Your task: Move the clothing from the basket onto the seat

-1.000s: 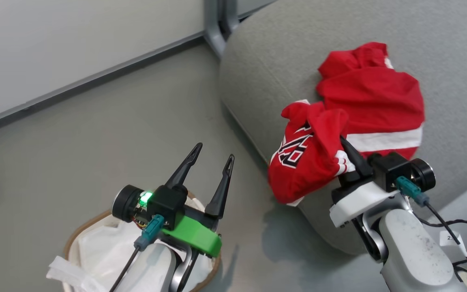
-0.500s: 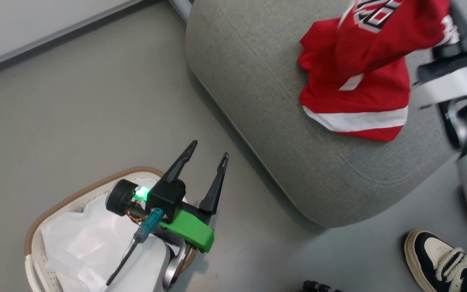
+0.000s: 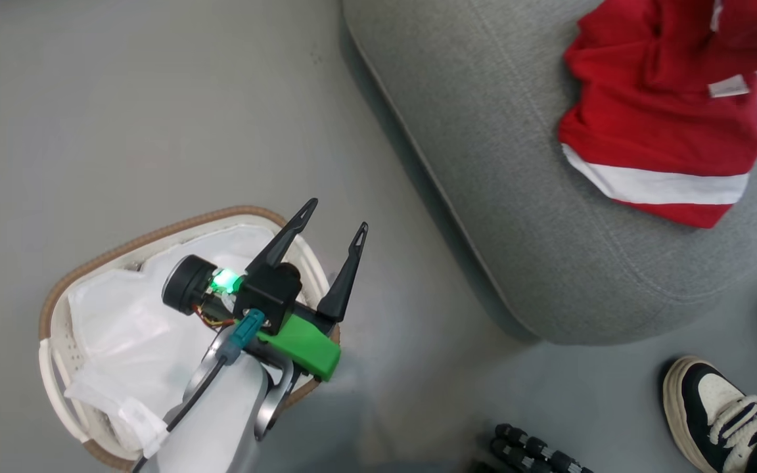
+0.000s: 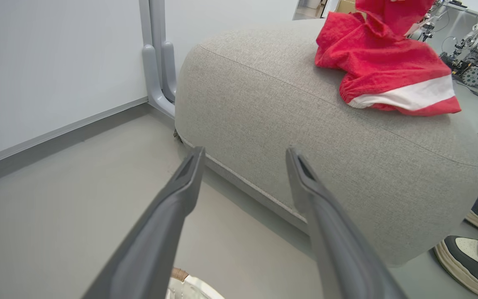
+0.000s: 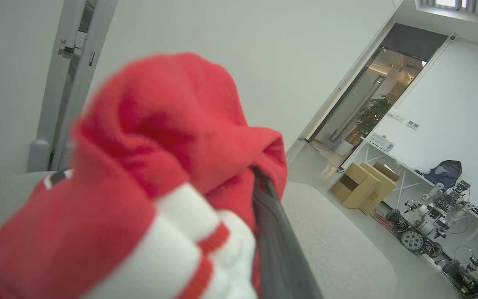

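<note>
The right gripper (image 5: 259, 187) was clamped tight on a bunched red garment (image 5: 160, 137), held above the seat (image 3: 483, 144), probably so it could be dropped onto the other red garment (image 3: 661, 131) lying on the seat. The left gripper (image 3: 338, 217) stood spread wide and empty beside the seat, over the basket (image 3: 155, 233), which held a white sheet (image 3: 135, 315), seemingly parked out of the way.

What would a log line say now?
right end effector: shut on held garment; left end effector: open by basket; second garment: on seat
</note>
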`<state>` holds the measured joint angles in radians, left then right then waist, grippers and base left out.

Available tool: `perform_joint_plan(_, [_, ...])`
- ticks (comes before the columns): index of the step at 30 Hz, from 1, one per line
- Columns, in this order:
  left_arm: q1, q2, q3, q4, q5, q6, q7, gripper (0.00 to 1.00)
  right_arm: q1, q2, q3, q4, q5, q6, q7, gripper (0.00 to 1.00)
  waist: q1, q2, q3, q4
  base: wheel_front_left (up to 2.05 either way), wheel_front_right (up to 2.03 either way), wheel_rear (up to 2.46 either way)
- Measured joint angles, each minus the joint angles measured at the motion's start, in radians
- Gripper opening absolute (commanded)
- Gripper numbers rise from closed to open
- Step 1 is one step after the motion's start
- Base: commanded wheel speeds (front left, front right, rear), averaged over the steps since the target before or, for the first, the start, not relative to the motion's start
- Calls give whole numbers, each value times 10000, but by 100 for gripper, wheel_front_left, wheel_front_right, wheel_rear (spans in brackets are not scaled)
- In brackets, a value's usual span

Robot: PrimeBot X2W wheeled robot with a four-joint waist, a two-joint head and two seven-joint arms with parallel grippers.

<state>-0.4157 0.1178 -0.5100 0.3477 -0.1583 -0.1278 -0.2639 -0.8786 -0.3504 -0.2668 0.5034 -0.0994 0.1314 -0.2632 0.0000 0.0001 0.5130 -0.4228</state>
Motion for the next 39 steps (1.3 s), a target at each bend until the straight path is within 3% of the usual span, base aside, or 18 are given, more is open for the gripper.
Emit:
perform_joint_plan(7, [-389,4,-121,190,-100,-10,0,100,39,727,-1246,1388,-993,0,-2,0,0,0,601,549,0,0,0])
perform_joint_plan(8, [-407,2,-123,215,-104,-10,0,100,75,836,-1298,1605,-1074,0,0,22,0,0,648,606,0,0,0])
perform_joint_plan(9, [-422,-2,-121,245,-136,-10,0,100,138,970,-1365,1845,-1122,0,0,30,0,0,694,670,0,0,0])
perform_joint_plan(10, [-424,0,-113,286,-155,-10,0,100,242,1103,-1434,1979,-1143,0,-2,87,1,0,730,726,0,0,0])
perform_joint_plan(11, [-424,6,-107,343,-155,-10,0,100,350,1183,-1453,2104,-1210,0,0,100,1,0,745,771,0,0,0])
perform_joint_plan(23, [-170,-90,495,602,-151,-10,0,100,2369,1822,-1379,1572,-750,0,0,100,0,0,-9,805,0,0,0])
perform_joint_plan(29, [244,-155,997,552,107,40,0,100,3503,2090,-706,917,-167,0,0,100,0,0,-599,855,0,0,0])
perform_joint_plan(34, [678,-270,1645,240,288,288,0,100,3987,2123,311,215,293,0,0,100,0,-1,-1063,1058,0,0,0])
perform_joint_plan(39, [1027,-360,2332,17,550,861,0,100,4144,2364,1279,-445,709,0,0,100,0,-1,-1364,1531,0,0,0])
